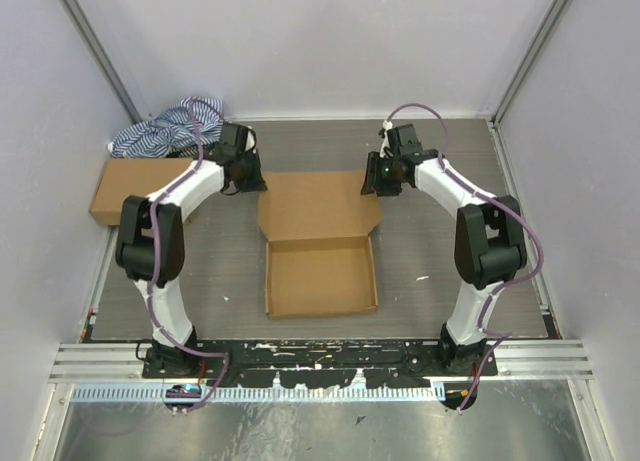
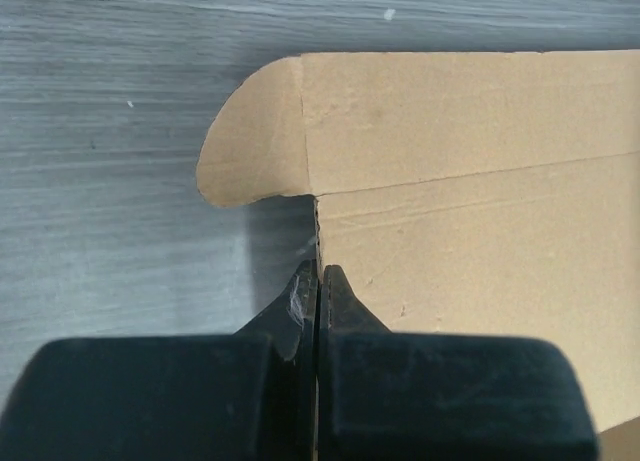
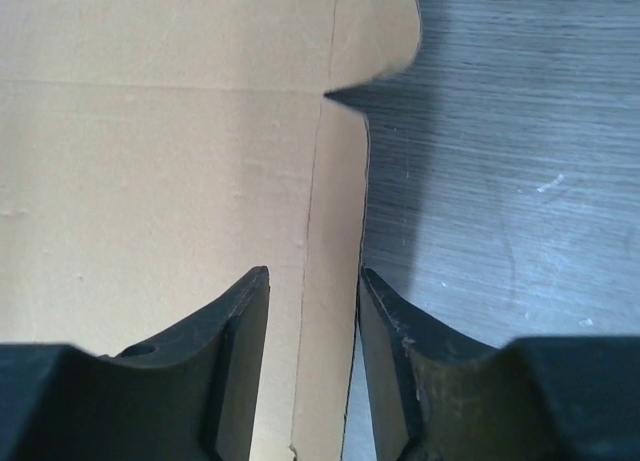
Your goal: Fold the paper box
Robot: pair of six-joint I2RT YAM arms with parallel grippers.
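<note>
1. From above: the paper box (image 1: 320,246) lies mid-table, its long axis running away from the arms; left gripper (image 1: 245,176) and right gripper (image 1: 378,181) flank its far lid
2. Left wrist: fingers (image 2: 290,311) pressed together at the lid's left edge, pinch unclear
3. Right wrist: jaws apart over the right flap

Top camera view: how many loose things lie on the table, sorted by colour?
Brown: 2, an open brown corrugated cardboard mailer and a sealed oblong brown cardboard carton
Blue and white: 1, a crumpled blue-and-white striped cloth
Total: 3
</note>
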